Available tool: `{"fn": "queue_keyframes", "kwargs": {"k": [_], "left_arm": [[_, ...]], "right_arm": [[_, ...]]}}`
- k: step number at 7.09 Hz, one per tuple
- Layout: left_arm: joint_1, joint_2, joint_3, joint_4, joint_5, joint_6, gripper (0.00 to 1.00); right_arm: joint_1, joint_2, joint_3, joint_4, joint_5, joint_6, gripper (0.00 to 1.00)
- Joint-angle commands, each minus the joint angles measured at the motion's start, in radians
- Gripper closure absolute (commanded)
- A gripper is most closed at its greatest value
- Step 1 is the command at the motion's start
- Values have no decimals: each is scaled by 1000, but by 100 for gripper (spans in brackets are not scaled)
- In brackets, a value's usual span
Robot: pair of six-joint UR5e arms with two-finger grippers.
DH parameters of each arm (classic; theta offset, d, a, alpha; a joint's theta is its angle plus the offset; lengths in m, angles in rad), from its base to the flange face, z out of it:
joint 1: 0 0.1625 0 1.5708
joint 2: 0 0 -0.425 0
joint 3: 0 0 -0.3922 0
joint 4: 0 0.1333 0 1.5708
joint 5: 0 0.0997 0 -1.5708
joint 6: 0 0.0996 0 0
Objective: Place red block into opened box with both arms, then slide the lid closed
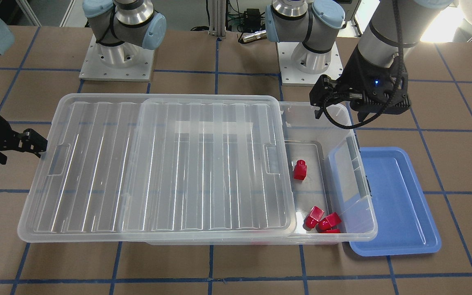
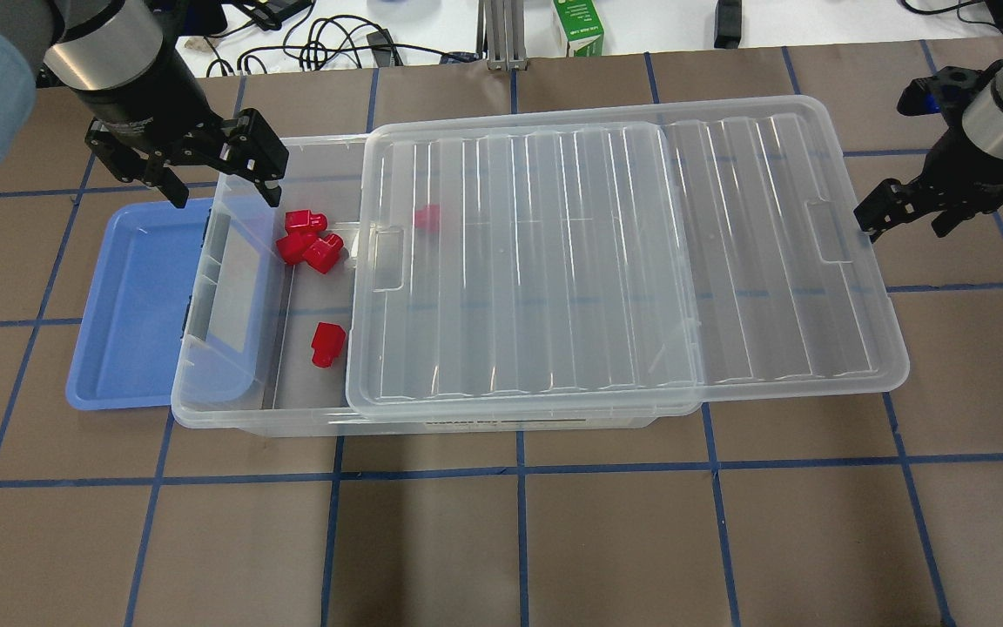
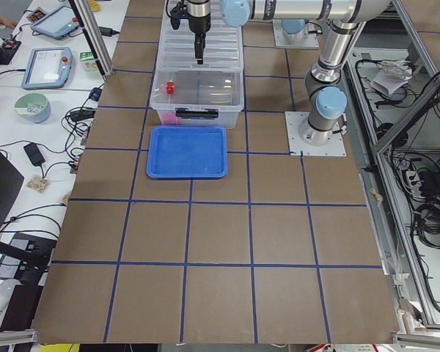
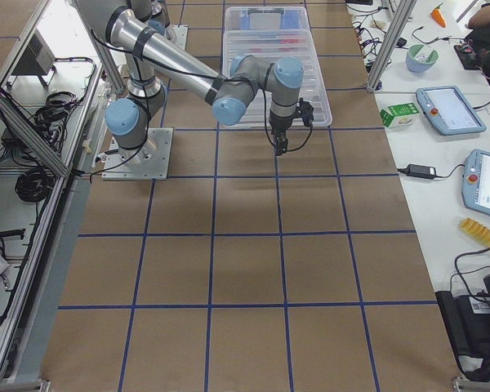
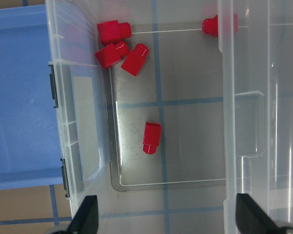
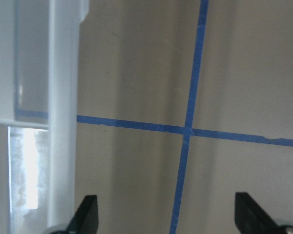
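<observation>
Several red blocks lie in the uncovered end of the clear box (image 2: 232, 409): one alone (image 2: 326, 342) and a cluster (image 2: 306, 239) by the far wall, with one more (image 2: 426, 218) showing through the lid. The ribbed lid (image 2: 623, 252) covers most of the box and overhangs its other end. My left gripper (image 2: 218, 178) hovers open and empty over the box's far corner at the uncovered end; its wrist view looks down on the lone block (image 5: 151, 138). My right gripper (image 2: 902, 209) stands open just beyond the lid's overhanging short end (image 6: 63, 97), holding nothing.
A blue tray (image 2: 131, 305) lies on the table, tucked partly under the box's uncovered end. Both arm bases (image 1: 117, 61) stand behind the box. Brown table with blue tape lines extends in front of the box. Cables and a green carton (image 2: 578, 26) sit past the far edge.
</observation>
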Motion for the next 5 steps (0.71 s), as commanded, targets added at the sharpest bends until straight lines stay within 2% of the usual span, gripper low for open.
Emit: {"fn": "queue_keyframes", "kwargs": {"k": [1,3,5], "left_arm": [[0,4,5,-2,0,-1,0],[0,4,5,-2,0,-1,0],[0,4,7,-2,0,-1,0]], "right_arm": [[75,1,1,0,0,29,0],[117,1,-1,2,3,64,0],[195,0,-2,-4,6,176,0]]}}
